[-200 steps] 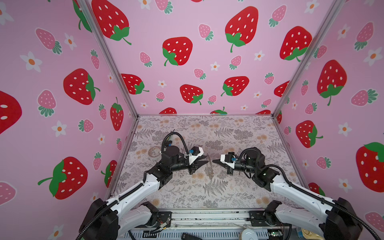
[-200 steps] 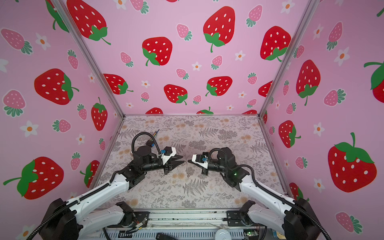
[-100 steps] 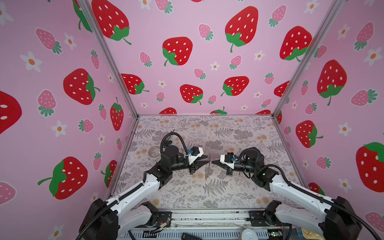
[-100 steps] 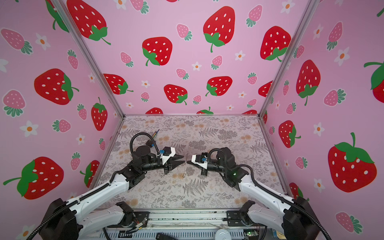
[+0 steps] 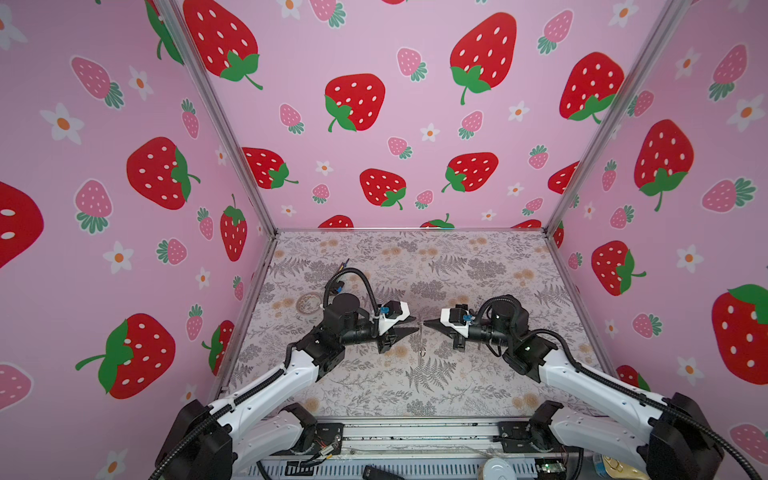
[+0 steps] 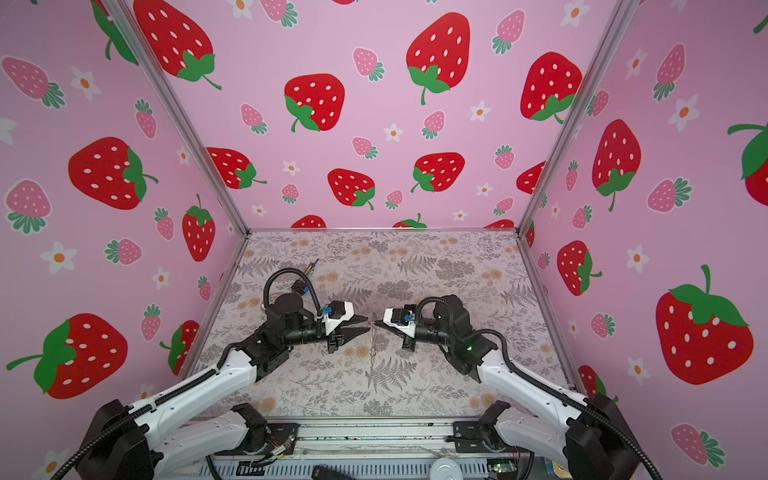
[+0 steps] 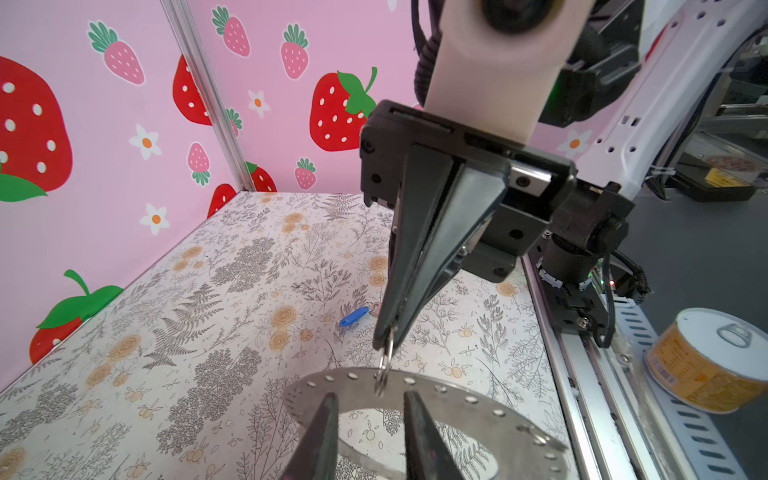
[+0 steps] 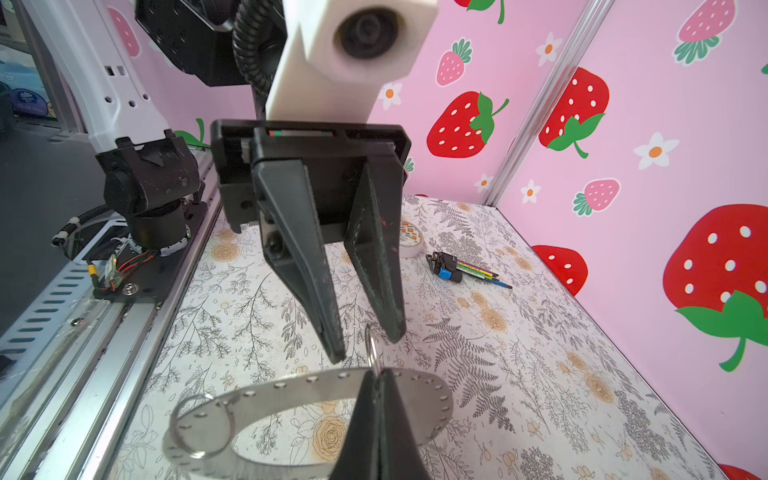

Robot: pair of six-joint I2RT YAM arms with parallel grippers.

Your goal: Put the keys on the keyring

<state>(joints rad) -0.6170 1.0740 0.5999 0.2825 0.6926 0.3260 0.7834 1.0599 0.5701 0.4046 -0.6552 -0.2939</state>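
The only container is a tin (image 7: 706, 361) with a pull-tab lid. It is sealed, so I cannot see inside, and it stands off the table (image 7: 208, 332) beyond the front rail (image 7: 582, 374).

Strawberry walls (image 5: 374, 124) close the table on three sides. The middle and far part of the mat lie bare. A tape roll (image 8: 411, 241) and a plug (image 8: 446, 266) with coloured wires lie toward the left wall.

The keys (image 7: 354, 316), a blue tag with a small silver bit, lie flat on the mat near my right pincer (image 7: 387, 337), apart from the keyring (image 7: 457, 399). My right pincer is pressed together on a small split ring (image 7: 383, 368). That ring is threaded through a rim hole of the keyring, which hangs from it and shows edge-on in both top views.

My left pincer (image 8: 365, 343) faces it, spread partway and gripping nothing. The top of the split ring stands between its tips, and I cannot tell whether they touch it.
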